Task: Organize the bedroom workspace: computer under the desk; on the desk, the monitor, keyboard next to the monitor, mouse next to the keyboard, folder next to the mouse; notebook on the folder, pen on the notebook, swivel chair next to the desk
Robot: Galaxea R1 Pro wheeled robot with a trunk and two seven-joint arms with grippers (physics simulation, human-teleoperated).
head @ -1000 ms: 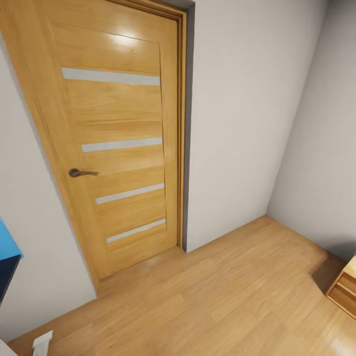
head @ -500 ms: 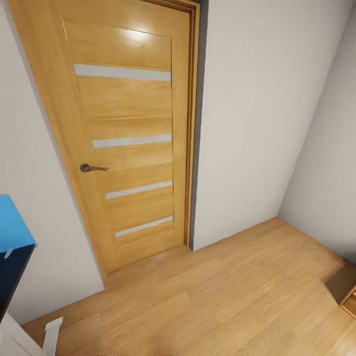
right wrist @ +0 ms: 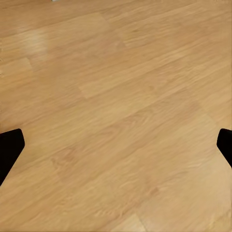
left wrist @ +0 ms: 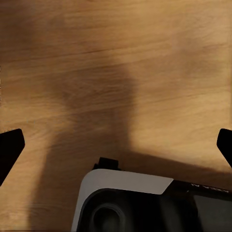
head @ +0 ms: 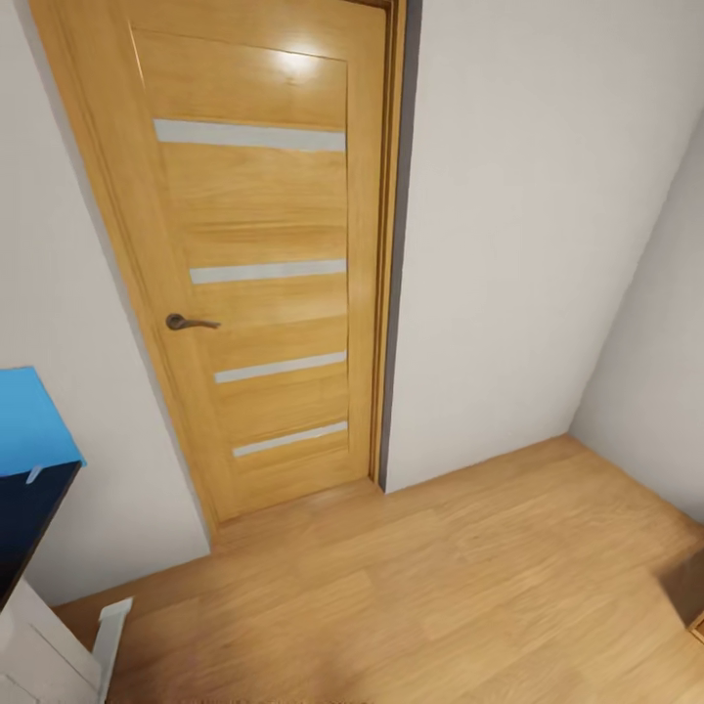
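Door [head: 259,264] ahead; fingers [right wrist: 10,147] spread over floor [right wrist: 116,116].

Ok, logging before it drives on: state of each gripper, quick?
Left gripper: open, holding nothing, over the wooden floor.
Right gripper: open, holding nothing.

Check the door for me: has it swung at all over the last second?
No. The door sits the same in its frame; handle and wall corner slid right together, so the camera turned left, not the door.
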